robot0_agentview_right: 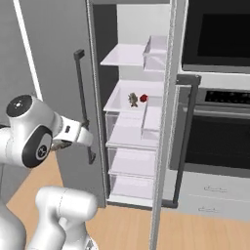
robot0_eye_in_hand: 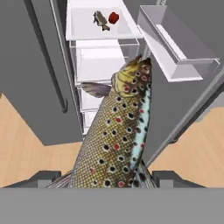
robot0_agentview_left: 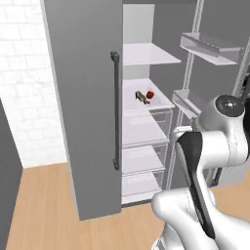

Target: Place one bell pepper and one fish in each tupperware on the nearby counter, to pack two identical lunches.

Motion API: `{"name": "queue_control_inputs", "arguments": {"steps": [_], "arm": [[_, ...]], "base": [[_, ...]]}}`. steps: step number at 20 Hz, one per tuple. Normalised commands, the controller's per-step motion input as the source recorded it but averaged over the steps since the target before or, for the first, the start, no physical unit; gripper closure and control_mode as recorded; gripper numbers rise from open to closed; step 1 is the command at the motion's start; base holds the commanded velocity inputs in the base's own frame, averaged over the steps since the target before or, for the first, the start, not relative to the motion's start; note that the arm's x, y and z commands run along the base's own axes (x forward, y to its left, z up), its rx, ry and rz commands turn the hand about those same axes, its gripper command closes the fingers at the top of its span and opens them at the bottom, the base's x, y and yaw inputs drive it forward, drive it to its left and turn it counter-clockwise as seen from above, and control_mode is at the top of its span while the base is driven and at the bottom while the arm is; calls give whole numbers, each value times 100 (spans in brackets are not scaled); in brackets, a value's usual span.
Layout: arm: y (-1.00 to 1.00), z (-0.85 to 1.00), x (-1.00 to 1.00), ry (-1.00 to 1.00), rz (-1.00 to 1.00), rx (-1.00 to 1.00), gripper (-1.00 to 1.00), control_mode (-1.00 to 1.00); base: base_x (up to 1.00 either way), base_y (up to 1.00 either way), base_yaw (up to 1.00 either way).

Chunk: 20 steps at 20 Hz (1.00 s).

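Glossy white rounded arm segments, dark joint caps, black forearm panel

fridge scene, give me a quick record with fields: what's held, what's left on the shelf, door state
held: a spotted fish rising between the gripper fingertips in the hand view
gripper: shut on the fish
fridge: right door open, left door shut
middle shelf: one fish and one red bell pepper, close together
door bins: nothing visible in them
floor: light wood
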Motion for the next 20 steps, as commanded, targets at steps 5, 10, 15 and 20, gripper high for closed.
{"name": "queue_control_inputs", "arguments": {"steps": [5,10,15,20], "arm": [[0,0,0,0,0,0,100,100],[0,0,0,0,0,0,100,100],[0,0,0,0,0,0,100,100],[0,0,0,0,0,0,100,100]], "base": [[-99,8,-42],[-49,-12,-57],[11,-35,-66],[45,-53,-63]]}}
